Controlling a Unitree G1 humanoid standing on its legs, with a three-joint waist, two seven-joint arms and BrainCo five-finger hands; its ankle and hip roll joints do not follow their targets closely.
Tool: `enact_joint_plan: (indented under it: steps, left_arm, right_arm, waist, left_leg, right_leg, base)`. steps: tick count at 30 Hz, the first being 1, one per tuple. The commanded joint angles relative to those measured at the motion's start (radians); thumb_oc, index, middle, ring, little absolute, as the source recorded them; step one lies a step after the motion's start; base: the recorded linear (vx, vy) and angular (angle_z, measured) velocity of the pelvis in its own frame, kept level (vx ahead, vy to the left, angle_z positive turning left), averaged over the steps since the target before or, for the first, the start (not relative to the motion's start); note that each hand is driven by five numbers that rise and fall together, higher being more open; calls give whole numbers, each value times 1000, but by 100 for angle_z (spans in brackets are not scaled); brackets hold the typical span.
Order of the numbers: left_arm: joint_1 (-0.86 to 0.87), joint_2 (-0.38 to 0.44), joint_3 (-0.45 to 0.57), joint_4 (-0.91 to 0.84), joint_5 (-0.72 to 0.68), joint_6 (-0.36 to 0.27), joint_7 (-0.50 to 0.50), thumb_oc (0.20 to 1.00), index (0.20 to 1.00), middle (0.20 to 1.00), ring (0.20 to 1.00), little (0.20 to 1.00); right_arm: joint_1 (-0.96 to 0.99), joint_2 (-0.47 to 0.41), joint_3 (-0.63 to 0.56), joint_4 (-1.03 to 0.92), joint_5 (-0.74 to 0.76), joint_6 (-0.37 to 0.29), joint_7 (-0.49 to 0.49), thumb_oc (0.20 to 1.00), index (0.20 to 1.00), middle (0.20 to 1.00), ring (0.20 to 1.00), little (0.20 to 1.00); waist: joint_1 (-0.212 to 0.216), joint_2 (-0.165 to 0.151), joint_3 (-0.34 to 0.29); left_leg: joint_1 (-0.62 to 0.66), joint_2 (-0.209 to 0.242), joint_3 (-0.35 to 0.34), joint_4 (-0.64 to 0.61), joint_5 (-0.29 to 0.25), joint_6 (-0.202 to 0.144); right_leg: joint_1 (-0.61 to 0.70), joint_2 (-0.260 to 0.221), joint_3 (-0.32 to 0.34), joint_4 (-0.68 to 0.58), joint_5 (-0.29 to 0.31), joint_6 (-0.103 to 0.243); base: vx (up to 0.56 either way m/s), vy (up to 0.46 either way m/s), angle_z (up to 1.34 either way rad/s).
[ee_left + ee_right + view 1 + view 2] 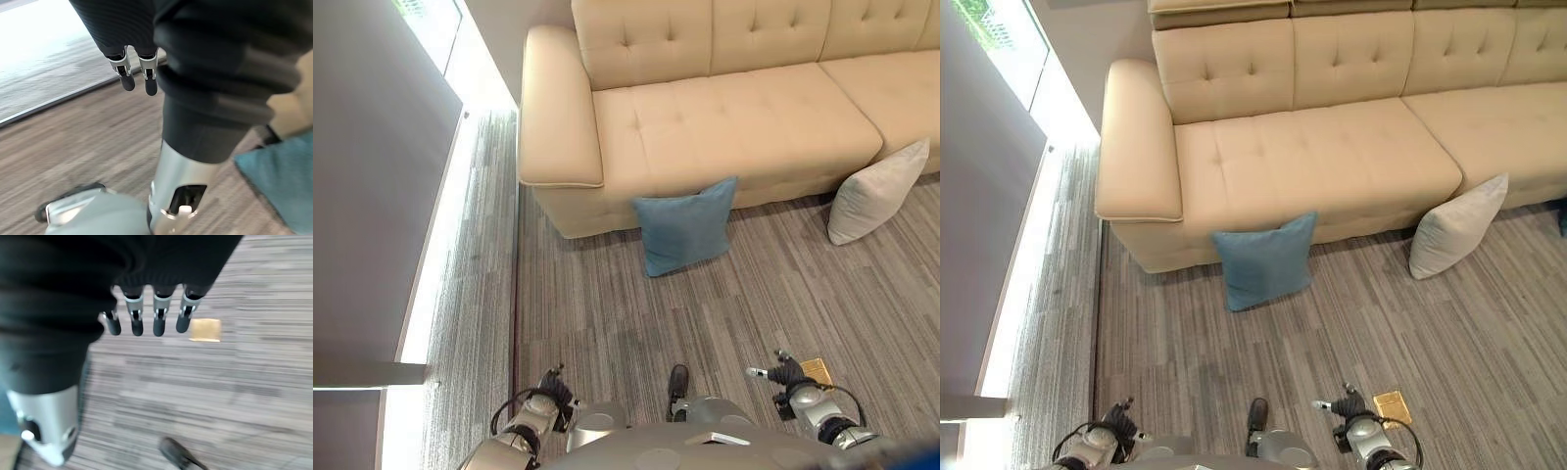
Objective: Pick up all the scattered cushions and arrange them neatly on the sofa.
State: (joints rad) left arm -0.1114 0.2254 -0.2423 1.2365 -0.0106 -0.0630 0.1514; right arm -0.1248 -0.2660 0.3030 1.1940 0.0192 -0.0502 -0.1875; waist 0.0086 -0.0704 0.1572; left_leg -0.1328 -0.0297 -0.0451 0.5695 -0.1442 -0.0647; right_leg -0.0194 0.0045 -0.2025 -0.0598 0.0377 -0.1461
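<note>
A blue cushion (685,227) stands on the carpet, leaning against the front of the beige sofa (744,117). A pale grey cushion (878,193) leans on the sofa front farther right. The sofa seat is bare. My left hand (548,392) hangs low at my left side, far from both cushions; its fingers (138,73) are straight and hold nothing. My right hand (783,374) hangs low at my right side, with its fingers (146,319) straight and empty over the carpet. An edge of the blue cushion (283,186) appears in the left wrist view.
A small brass floor plate (816,370) lies in the carpet by my right hand. A wall with a bright window strip (431,245) runs along the left. The sofa's armrest (553,108) stands at its left end. Grey striped carpet stretches between me and the sofa.
</note>
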Motion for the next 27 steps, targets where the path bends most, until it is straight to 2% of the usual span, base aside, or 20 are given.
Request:
enact_joint_plan:
  steps: [1, 3, 4, 5, 7, 10, 11, 12, 13, 14, 15, 16, 18, 19, 20, 22, 24, 25, 26, 27]
  left_arm:
    - [-14, -25, -57, 12, -1, 0, -15, 1000, 1000, 1000, 1000, 1000]
    - [-13, -26, -58, 14, 0, 0, -16, 1000, 1000, 1000, 1000, 1000]
    - [-13, -26, -58, 14, 0, 0, -16, 1000, 1000, 1000, 1000, 1000]
    - [-7, -27, -50, 23, -8, -2, -14, 1000, 1000, 1000, 1000, 1000]
    - [8, -27, -40, 33, -7, 2, -17, 1000, 1000, 1000, 1000, 1000]
    - [23, -16, -13, 38, -15, 5, -16, 1000, 1000, 1000, 1000, 1000]
    - [25, -2, 4, 34, -26, 7, -15, 1000, 1000, 1000, 1000, 1000]
    - [25, 3, 8, 32, -27, 7, -14, 1000, 1000, 1000, 1000, 1000]
    - [23, 14, 12, 31, -27, 9, -12, 1000, 1000, 1000, 1000, 1000]
    - [22, 14, 12, 31, -27, 9, -12, 1000, 1000, 1000, 1000, 1000]
    - [23, 18, 11, 33, -25, 7, -10, 1000, 1000, 1000, 1000, 1000]
    - [26, 19, 12, 35, -22, 7, -8, 1000, 1000, 1000, 1000, 1000]
    - [27, 16, 11, 40, -20, 6, -9, 1000, 1000, 1000, 1000, 1000]
    - [27, 12, 11, 48, -21, 3, -9, 1000, 1000, 1000, 1000, 1000]
    - [27, 12, 11, 48, -21, 2, -9, 1000, 1000, 1000, 1000, 1000]
    - [31, 10, 13, 56, -17, -4, -9, 1000, 1000, 1000, 1000, 1000]
    - [36, 4, 14, 62, -16, -5, -4, 1000, 1000, 1000, 1000, 1000]
    - [29, 2, 6, 54, -19, -5, -4, 1000, 1000, 1000, 1000, 1000]
    - [22, -2, 0, 50, -27, -2, -3, 1000, 1000, 1000, 1000, 1000]
    - [22, -2, 0, 50, -27, -2, -3, 1000, 1000, 1000, 1000, 1000]
  right_arm:
    - [-10, -37, -1, 22, 50, -10, -18, 1000, 1000, 1000, 1000, 1000]
    - [-7, -38, -3, 28, 51, -11, -21, 1000, 1000, 1000, 1000, 1000]
    - [-7, -38, -3, 28, 51, -11, -21, 1000, 1000, 1000, 1000, 1000]
    - [-6, -39, -5, 31, 55, -11, -24, 1000, 1000, 1000, 1000, 1000]
    - [2, -35, -6, 31, 53, -11, -22, 1000, 1000, 1000, 1000, 1000]
    - [8, -26, -17, 33, 57, -11, -14, 1000, 1000, 1000, 1000, 1000]
    - [7, -23, -25, 30, 56, -9, -8, 1000, 1000, 1000, 1000, 1000]
    - [3, -21, -27, 28, 57, -8, -7, 1000, 1000, 1000, 1000, 1000]
    - [-11, -22, -26, 18, 59, -8, -3, 1000, 1000, 1000, 1000, 1000]
    - [-12, -22, -25, 18, 59, -8, -3, 1000, 1000, 1000, 1000, 1000]
    - [-13, -22, -26, 7, 56, -9, -3, 1000, 1000, 1000, 1000, 1000]
    - [-14, -24, -23, 3, 47, -6, -4, 1000, 1000, 1000, 1000, 1000]
    - [-16, -28, -20, 6, 40, -4, -4, 1000, 1000, 1000, 1000, 1000]
    - [-20, -31, -16, 5, 32, 3, -4, 1000, 1000, 1000, 1000, 1000]
    - [-20, -31, -16, 5, 32, 3, -4, 1000, 1000, 1000, 1000, 1000]
    - [-18, -39, -12, 2, 19, 3, -3, 1000, 1000, 1000, 1000, 1000]
    - [-14, -43, -6, -1, 20, -5, -5, 1000, 1000, 1000, 1000, 1000]
    - [-15, -49, -8, -11, 41, -18, -11, 1000, 1000, 1000, 1000, 1000]
    - [-17, -52, -11, -13, 56, -21, -15, 1000, 1000, 1000, 1000, 1000]
    - [-17, -52, -11, -13, 56, -21, -15, 1000, 1000, 1000, 1000, 1000]
  waist:
    - [-7, -1, 55]
    - [2, 8, 54]
    - [2, 8, 54]
    - [12, 16, 58]
    - [14, 21, 43]
    - [30, 20, 16]
    - [45, 22, 12]
    - [47, 26, 13]
    - [38, 40, 23]
    - [38, 40, 23]
    - [30, 54, 33]
    - [28, 61, 33]
    - [22, 66, 33]
    - [8, 62, 36]
    - [8, 64, 38]
    - [-3, 52, 42]
    - [-3, 39, 28]
    - [-5, 28, 29]
    - [-2, 20, 45]
    - [-4, 21, 45]
  left_leg:
    - [4, -30, -7, -267, 13, 49]
    - [-17, -53, -28, -362, 53, 50]
    - [-17, -53, -28, -362, 53, 50]
    - [-44, -62, -33, -411, 106, 45]
    - [-17, -60, -33, -429, 102, 52]
    - [24, -57, -7, -445, 81, 68]
    - [48, -55, 13, -449, 57, 91]
    - [55, -51, 17, -452, 51, 100]
    - [74, -43, 11, -459, 48, 117]
    - [74, -44, 12, -459, 48, 117]
    - [91, -43, 1, -467, 42, 127]
    - [116, -44, -10, -479, 30, 128]
    - [139, -43, -23, -490, 21, 125]
    - [158, -49, -41, -494, 12, 119]
    - [162, -47, -41, -495, 10, 119]
    - [192, -48, -61, -493, -11, 101]
    - [197, -31, -66, -486, -18, 80]
    - [151, 3, -61, -407, -19, 44]
    - [109, 11, -57, -341, 0, 34]
    - [105, 11, -59, -334, -2, 34]
  right_leg:
    - [48, -37, 82, 5, -68, 175]
    - [64, -19, 92, -7, -73, 180]
    - [64, -19, 92, -7, -73, 180]
    - [85, 1, 116, -3, -92, 181]
    - [96, 2, 126, 8, -105, 183]
    - [110, -21, 120, 42, -126, 200]
    - [71, -41, 113, 166, -133, 225]
    - [47, -46, 107, 220, -132, 238]
    - [-22, -48, 106, 355, -119, 262]
    - [-24, -49, 106, 358, -120, 262]
    - [-84, -60, 100, 439, -92, 272]
    - [-96, -83, 80, 388, -101, 255]
    - [-108, -94, 75, 319, -92, 242]
    - [-146, -99, 109, 232, -51, 248]
    - [-141, -97, 108, 230, -51, 248]
    - [-143, -114, 119, 142, -10, 262]
    - [-113, -108, 117, 113, -4, 245]
    - [-70, -93, 98, 88, -28, 220]
    - [-56, -88, 98, 86, -36, 206]
    - [-57, -88, 96, 87, -36, 206]
  base:
    - [265, -125, 16]
    - [151, -15, -14]
    - [148, 27, -56]
    - [164, 54, -65]
    - [241, 105, -71]
    - [198, 139, -70]
    - [131, 153, -39]
    - [149, 180, -19]
    - [73, 79, -13]
    - [93, 92, -3]
    - [156, 10, 11]
    - [215, -19, 7]
    - [241, -115, 11]
    - [196, -114, 16]
    - [198, -129, 25]
    - [231, -236, 27]
    - [230, -380, 55]
    - [94, -399, 83]
    - [51, -312, 126]
    - [-63, -237, 70]
